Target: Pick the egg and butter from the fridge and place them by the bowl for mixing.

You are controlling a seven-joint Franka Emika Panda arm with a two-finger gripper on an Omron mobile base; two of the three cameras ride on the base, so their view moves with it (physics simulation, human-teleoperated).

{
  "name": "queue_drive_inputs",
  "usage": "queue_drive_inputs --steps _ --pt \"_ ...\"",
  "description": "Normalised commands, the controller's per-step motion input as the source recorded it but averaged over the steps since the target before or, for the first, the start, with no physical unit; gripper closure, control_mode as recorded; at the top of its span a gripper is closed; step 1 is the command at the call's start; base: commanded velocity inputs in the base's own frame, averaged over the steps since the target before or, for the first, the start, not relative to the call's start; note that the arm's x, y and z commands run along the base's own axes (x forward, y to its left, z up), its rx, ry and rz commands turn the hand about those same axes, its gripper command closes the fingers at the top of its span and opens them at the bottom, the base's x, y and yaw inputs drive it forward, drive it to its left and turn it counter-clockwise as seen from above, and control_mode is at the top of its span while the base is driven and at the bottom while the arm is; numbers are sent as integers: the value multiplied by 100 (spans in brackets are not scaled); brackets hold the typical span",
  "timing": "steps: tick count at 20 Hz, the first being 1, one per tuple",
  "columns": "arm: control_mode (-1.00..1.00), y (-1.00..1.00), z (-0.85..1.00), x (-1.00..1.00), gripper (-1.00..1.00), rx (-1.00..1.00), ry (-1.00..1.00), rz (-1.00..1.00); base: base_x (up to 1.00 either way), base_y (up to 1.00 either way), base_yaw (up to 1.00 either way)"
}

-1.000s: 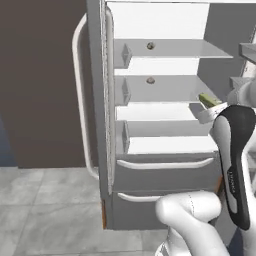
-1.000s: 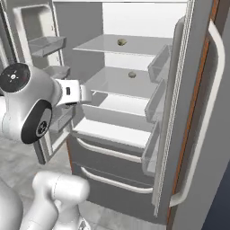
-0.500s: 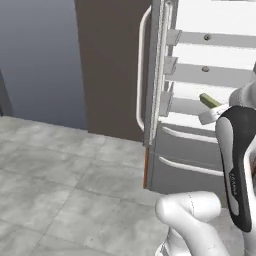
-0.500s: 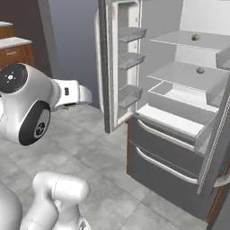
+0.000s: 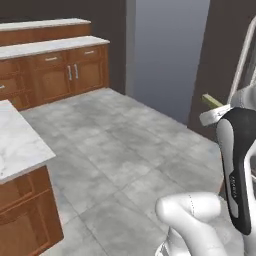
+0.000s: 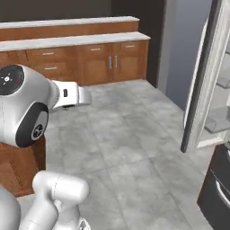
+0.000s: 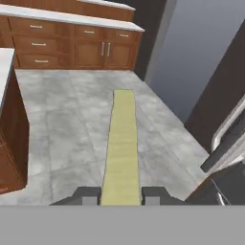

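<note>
The butter (image 7: pixel 121 143), a long pale yellow-olive stick, runs up the middle of the hand view from between my two finger tips. My gripper (image 7: pixel 121 196) is shut on its near end. In the left base view the butter's tip (image 5: pixel 212 101) pokes out above the white hand (image 5: pixel 216 116), high over the floor. The fridge stands at the right: its open grey door (image 6: pixel 203 85) and white inner shelves (image 6: pixel 221 121) are in the right base view, and a curved pale handle (image 5: pixel 243 59) shows in the left base view. The egg and the bowl are out of view.
Wooden cabinets under a pale counter (image 5: pixel 52 46) (image 6: pixel 72 39) line the far wall. A marble-topped wooden island (image 5: pixel 17 147) stands close at the left. Grey tiled floor (image 6: pixel 130 134) lies open between the island, the cabinets and the fridge. A dark wall (image 5: pixel 167 50) rises behind.
The whole picture has swung from the fridge's inside to the kitchen floor and cabinets, so the base has turned. The gripper has stayed shut on the butter.
</note>
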Motion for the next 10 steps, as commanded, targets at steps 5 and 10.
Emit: queue_drive_inputs --steps 5,10 --pt "100 0 0 0 100 0 0 0 -10 4 97" --pt "100 0 0 0 100 0 0 0 -5 9 90"
